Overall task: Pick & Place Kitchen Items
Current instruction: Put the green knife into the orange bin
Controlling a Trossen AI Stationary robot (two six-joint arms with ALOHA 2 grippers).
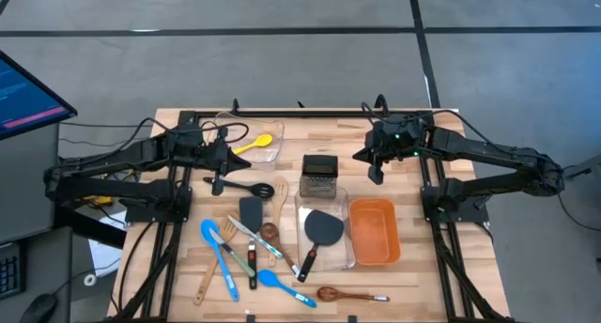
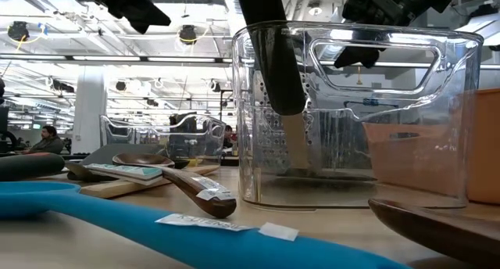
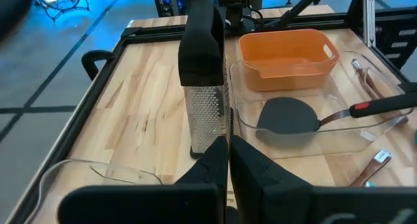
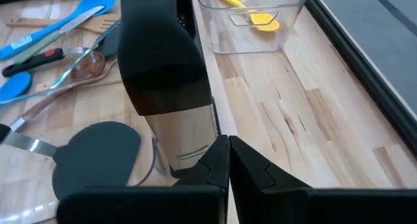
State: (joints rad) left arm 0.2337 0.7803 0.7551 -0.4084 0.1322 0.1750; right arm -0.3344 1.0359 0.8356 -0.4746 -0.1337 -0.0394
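The steel box grater (image 1: 320,176) stands upright on the table's middle, its black handle on top. A yellow spoon (image 1: 257,143) lies in a clear bin (image 1: 272,156) at the far left. A black turner (image 1: 323,229) lies in a second clear bin (image 1: 344,257), its handle over the near rim. Blue, wooden and black utensils (image 1: 246,253) lie loose at the near left. My left gripper (image 1: 225,156) hovers shut to the left of the grater (image 3: 203,87). My right gripper (image 1: 376,171) hovers shut to the right of the grater (image 4: 166,74). Neither holds anything.
An orange bin (image 1: 373,231) sits right of the turner's bin. A black slotted spoon (image 1: 239,187) lies just below my left gripper. A wooden spoon (image 1: 343,293) lies at the near edge. Bare tabletop shows at the far middle and beside the grater.
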